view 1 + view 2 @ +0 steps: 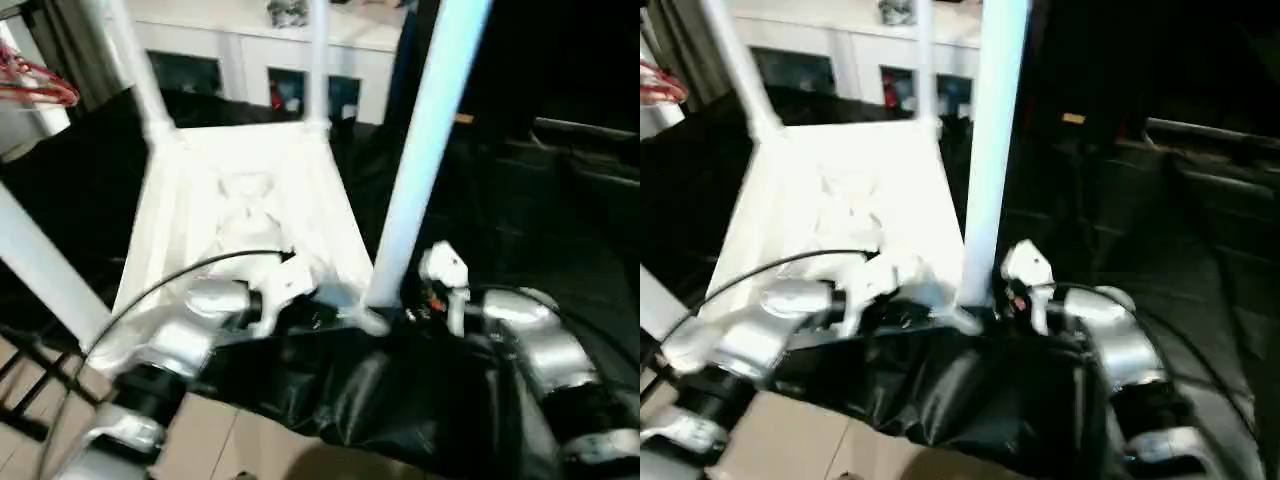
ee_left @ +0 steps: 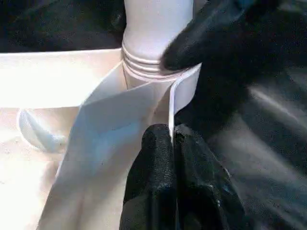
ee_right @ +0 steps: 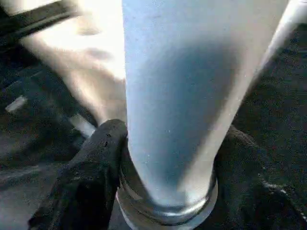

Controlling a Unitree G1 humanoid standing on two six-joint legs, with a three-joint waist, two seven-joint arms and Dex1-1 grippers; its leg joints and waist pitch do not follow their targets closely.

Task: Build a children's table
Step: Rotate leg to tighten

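The tabletop (image 1: 240, 220) is seen lying upside down on a bench (image 1: 90, 190) draped in black sheeting, its ribbed underside turned up, with legs standing in the corner sockets: two at the far corners, one at the near left (image 1: 45, 270) and one at the near right (image 1: 425, 150). The left gripper (image 2: 171, 143) is pressed shut on the thin upright rim of the tabletop, just beside the near right socket (image 2: 184, 88), and the sheet of plastic is pinched between its two black fingers (image 2: 156, 163). The right gripper (image 3: 168, 163) is set around the base of the near right leg, a finger (image 3: 98, 158) on each side of the tube just above the threaded collar; the jaws stand partly open to the tube's width, and whether they bear firmly on it cannot be told. The whole piece is judged to be light, hollow and stiff, with a smooth skin that may slip under hard pads. The thin rim may flex or mark if squeezed hard. The leg is best taken low, near the socket, where little leverage is put on the joint, while the tabletop is steadied by its rim.
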